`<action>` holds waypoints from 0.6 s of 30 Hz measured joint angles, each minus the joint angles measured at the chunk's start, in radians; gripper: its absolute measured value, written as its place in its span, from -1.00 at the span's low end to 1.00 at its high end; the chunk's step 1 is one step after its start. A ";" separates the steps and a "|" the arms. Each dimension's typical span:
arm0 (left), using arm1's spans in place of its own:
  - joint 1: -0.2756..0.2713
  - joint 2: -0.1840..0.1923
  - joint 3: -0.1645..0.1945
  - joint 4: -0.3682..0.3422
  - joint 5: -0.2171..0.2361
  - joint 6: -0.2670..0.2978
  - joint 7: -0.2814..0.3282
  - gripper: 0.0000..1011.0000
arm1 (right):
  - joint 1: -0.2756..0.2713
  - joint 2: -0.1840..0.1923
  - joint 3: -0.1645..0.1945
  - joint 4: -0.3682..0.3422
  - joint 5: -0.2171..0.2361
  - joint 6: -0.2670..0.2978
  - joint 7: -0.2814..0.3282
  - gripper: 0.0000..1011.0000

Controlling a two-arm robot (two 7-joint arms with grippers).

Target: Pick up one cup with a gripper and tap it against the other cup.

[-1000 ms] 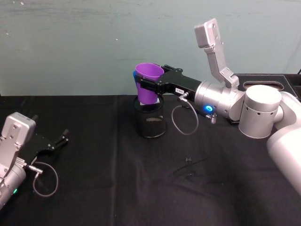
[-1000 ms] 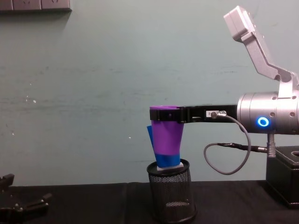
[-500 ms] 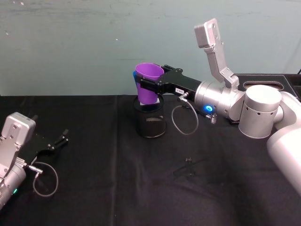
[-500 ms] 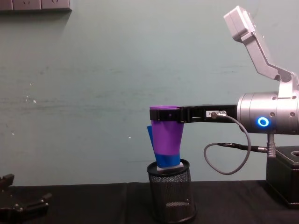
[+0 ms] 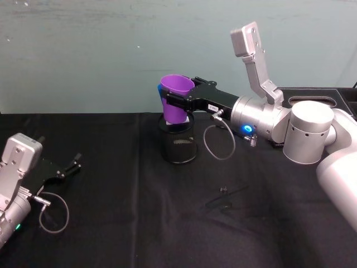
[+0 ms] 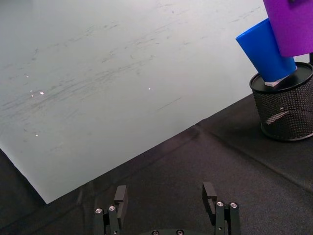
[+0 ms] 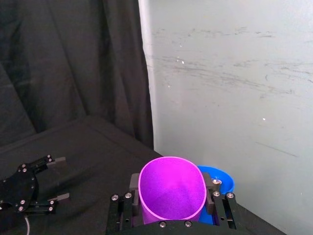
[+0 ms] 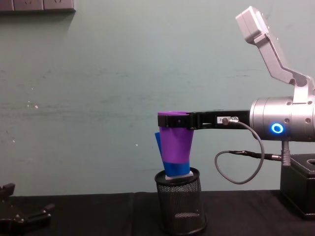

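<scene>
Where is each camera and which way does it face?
Head: up high, looking forward and down at the table; shows both arms, right end effector clamping the purple cup.
Chest: lower, looking level toward the wall; right arm enters from the right.
Left wrist: on the left arm, facing the blue cup on the mesh holder; the open left end effector shows.
Right wrist: above the purple cup's mouth; right end effector shows.
Shared: both wrist views show both cups.

I am working in what looks like a robot test lab: a table draped in black cloth (image 5: pixel 134 234) set against a bare, scuffed pale-green wall (image 8: pixel 88 98), a black curtain (image 7: pixel 63 58) hung to one side, and wall plates (image 8: pixel 43 5) high up
</scene>
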 joint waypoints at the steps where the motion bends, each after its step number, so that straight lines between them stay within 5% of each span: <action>1: 0.000 0.000 0.000 0.000 0.000 0.000 0.000 0.98 | 0.000 0.000 0.000 0.000 0.000 0.000 0.000 0.45; 18: 0.000 0.000 0.000 0.000 0.000 0.000 0.000 0.98 | 0.000 0.000 0.000 0.000 0.000 0.000 0.000 0.45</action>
